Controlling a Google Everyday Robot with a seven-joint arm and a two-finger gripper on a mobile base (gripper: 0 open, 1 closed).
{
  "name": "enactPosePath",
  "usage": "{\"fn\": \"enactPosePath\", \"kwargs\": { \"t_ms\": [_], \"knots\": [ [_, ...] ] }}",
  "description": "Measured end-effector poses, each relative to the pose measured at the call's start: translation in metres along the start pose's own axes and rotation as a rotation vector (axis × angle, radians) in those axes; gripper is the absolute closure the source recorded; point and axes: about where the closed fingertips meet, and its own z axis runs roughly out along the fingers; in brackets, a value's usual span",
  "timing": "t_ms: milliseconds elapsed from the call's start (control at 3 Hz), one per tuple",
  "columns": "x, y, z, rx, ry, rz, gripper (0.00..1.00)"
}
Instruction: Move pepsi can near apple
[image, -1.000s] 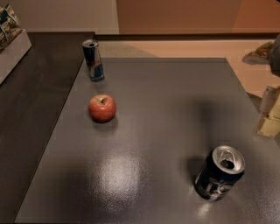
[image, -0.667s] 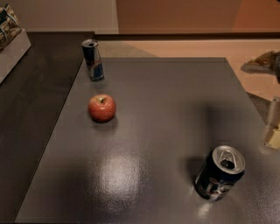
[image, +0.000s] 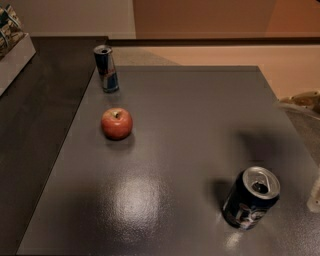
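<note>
status: pepsi can (image: 251, 198) stood upright at the near-right of the dark table (image: 190, 110), tab opening up, nothing touching it; apple (image: 117, 123) sat left of centre, well apart from the can; slim blue-silver can (image: 106, 68) stood behind the apple toward the far-left corner, near it but not touching; gripper (image: 316, 192) showed as two fingertips set wide apart at the right frame edge, one further back and one just right of the pepsi can and apart from it; it was open, though most of it was out of view.

my read: step in hand was reach-and-grasp, none of the move was done yet; to do it well I'd come in from the right or above, centre on the can body below the rim, and close square across the widest part so it doesn't twist; top looked opened, so keep it upright and lift clear rather than drag it over the glossy top; carry diagonally toward the apple and set down on its near-right side with a small gap; the apple would roll if nudged; stay off the slim can, tall and tippy; release only once the base sits flat.
</note>
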Motion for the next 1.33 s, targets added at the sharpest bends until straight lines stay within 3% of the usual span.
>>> {"fn": "enactPosePath", "kwargs": {
  "t_ms": [667,1000,1333],
  "knots": [
    [-0.001,0.033,0.024,-0.017,-0.109,-0.017,0.0],
    [-0.002,0.033,0.024,-0.016,-0.108,-0.018,0.0],
    [-0.008,0.042,0.033,-0.046,-0.137,-0.02,0.0]
  ]
}}
